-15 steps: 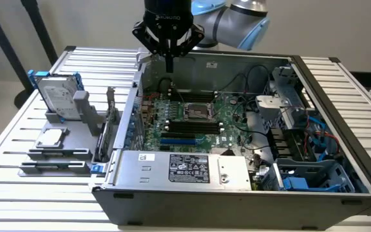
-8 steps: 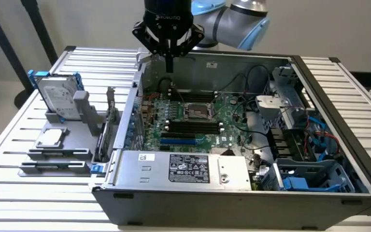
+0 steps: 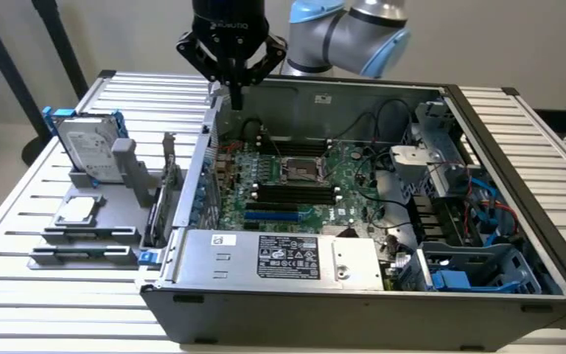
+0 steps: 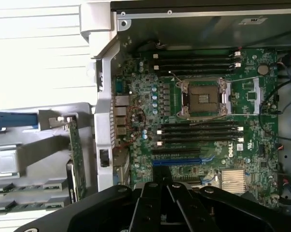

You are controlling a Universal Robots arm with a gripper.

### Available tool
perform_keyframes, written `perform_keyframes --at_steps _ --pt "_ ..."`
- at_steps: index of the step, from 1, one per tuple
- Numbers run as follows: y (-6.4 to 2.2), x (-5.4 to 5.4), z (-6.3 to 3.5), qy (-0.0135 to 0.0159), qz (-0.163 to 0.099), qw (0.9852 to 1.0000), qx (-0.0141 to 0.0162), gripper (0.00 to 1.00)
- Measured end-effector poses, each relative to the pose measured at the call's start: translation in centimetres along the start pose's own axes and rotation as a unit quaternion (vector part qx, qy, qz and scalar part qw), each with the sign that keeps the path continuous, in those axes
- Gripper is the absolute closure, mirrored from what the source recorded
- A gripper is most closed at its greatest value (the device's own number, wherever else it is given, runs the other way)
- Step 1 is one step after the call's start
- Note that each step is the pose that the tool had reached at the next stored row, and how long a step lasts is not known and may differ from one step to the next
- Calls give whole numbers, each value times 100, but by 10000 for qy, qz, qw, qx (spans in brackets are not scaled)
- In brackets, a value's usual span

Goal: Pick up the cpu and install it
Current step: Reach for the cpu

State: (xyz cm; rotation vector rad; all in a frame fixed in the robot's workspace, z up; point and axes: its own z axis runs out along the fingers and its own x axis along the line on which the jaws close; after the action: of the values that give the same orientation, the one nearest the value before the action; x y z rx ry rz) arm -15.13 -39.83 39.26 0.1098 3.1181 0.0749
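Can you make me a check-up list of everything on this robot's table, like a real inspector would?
Surface: white slatted metal table, carrying an open grey computer case.
Job's things: small square silver cpu lies flat on a grey holder beside the case; the metal socket on the green circuit board is empty.
Clutter: upright silver drive with blue brackets; long black memory slots on the board.
Grippers: black gripper shut, holding nothing, above the open case, apart from the cpu.
Cables: black cables and blue cables inside the case.
Surroundings: plain pale wall.
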Motion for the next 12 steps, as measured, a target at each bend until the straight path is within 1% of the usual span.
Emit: perform_keyframes --at_steps 8,12 --pt "-21 363 1 0 0 10000 0 89" --pt "-32 545 16 0 0 10000 10 89"
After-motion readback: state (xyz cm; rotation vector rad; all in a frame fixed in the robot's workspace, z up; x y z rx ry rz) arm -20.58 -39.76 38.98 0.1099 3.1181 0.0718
